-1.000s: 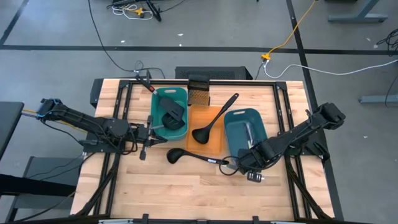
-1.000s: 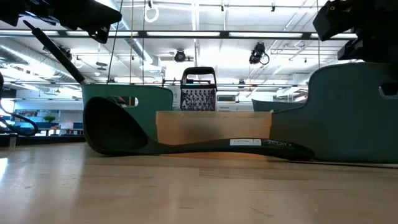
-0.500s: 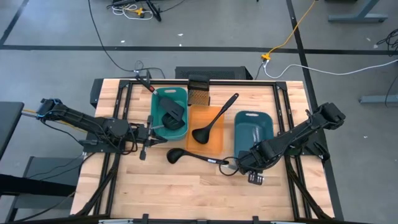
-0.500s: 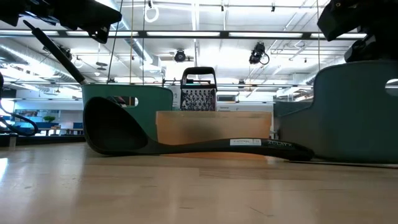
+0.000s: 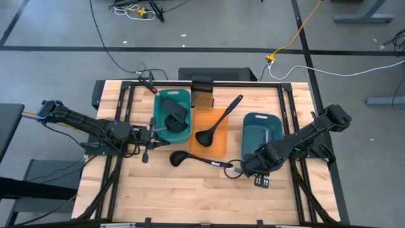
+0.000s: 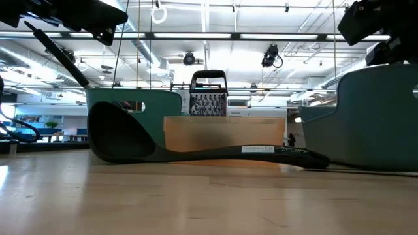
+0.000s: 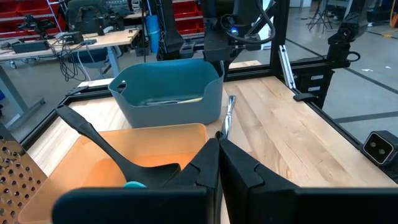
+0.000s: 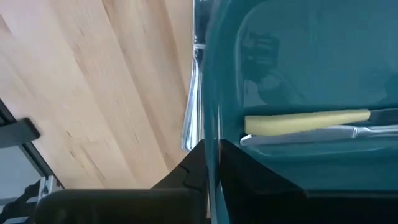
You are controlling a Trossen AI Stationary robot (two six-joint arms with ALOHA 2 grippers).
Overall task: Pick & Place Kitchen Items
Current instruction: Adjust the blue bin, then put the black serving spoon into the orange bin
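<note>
the right gripper (image 5: 248,166) sits near the bench's front right, fingers pinched shut on the near rim of the blue tray (image 5: 262,130); inside lie a pale-yellow piece (image 8: 305,120) and a silvery piece (image 8: 323,134). a silvery utensil (image 8: 189,99) lies on the bench just beside that tray. the left gripper (image 5: 154,130) is closed on nothing beside the teal tray (image 5: 180,136), which holds a spatula (image 5: 175,114). one ladle (image 5: 218,120) lies across the orange tray (image 5: 218,149); another ladle (image 5: 193,158) lies on the bench before it.
</note>
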